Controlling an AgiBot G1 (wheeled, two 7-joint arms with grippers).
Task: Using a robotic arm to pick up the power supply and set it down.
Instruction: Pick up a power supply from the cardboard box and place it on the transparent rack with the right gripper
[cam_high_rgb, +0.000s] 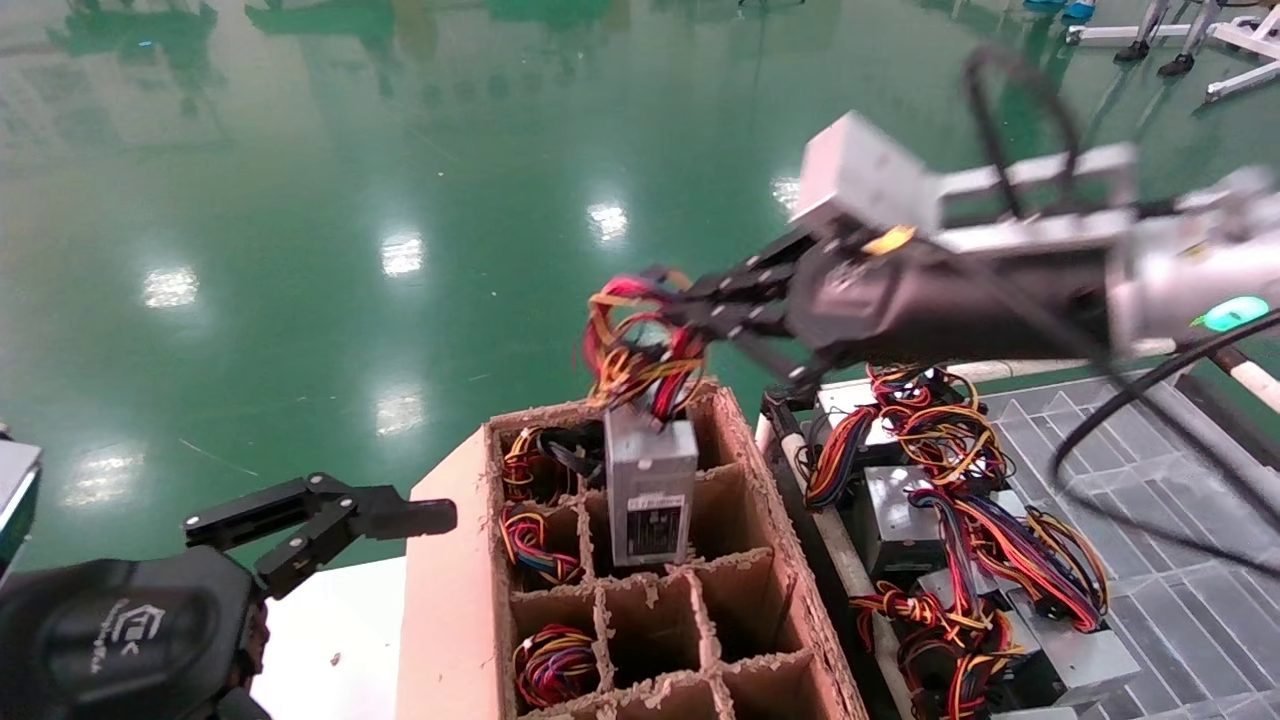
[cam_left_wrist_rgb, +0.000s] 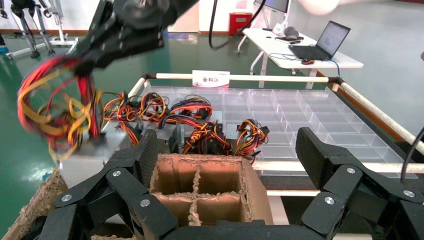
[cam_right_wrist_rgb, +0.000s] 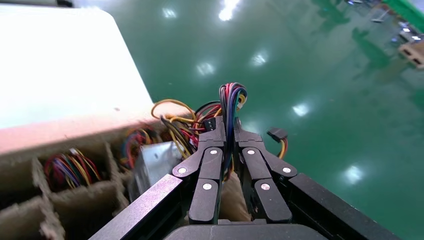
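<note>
The power supply (cam_high_rgb: 650, 490) is a grey metal box hanging upright from its looped red, yellow and orange wires (cam_high_rgb: 635, 350). My right gripper (cam_high_rgb: 690, 305) is shut on those wires, and the right wrist view shows its fingers (cam_right_wrist_rgb: 216, 137) pinching the bundle with the power supply (cam_right_wrist_rgb: 152, 167) below. The box's lower end is at a middle cell of the brown cardboard crate (cam_high_rgb: 440, 600); whether it rests inside I cannot tell. My left gripper (cam_high_rgb: 330, 520) stands open at the lower left, apart from the crate. In the left wrist view its jaws stand wide apart and the held wires (cam_left_wrist_rgb: 55, 115) show.
Several crate cells hold wire bundles (cam_high_rgb: 555, 665). To the right, a clear divided tray (cam_high_rgb: 1150, 480) holds several more power supplies (cam_high_rgb: 950, 520) with tangled wires. A white tabletop (cam_high_rgb: 340, 630) lies under the crate, green floor beyond. A white rail (cam_left_wrist_rgb: 280, 77) edges the tray.
</note>
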